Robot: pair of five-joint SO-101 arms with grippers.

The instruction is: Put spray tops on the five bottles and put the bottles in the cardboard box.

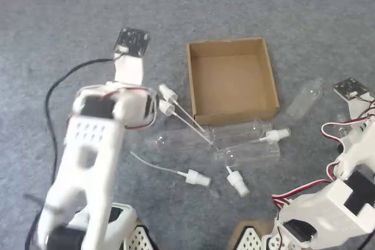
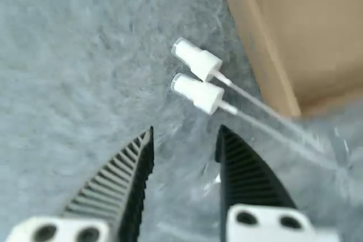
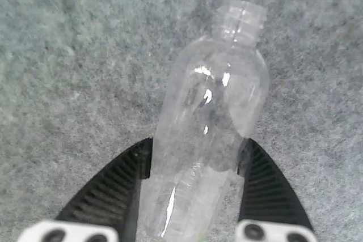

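Right wrist view is showing your right gripper (image 3: 195, 143) with a bottle (image 3: 212, 106) between its jaws; squeezing gently at its middle is looking safest.

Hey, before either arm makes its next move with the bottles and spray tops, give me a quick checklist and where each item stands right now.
1. Left claw open, spray tops just ahead of it: ok.
2. Right claw with a bottle lined up between its jaws: ok.
3. Right claw's contact with that bottle: cannot tell.
4. Cardboard box empty and open-topped: ok.
5. That bottle wearing a spray top: not ok, its neck is bare.
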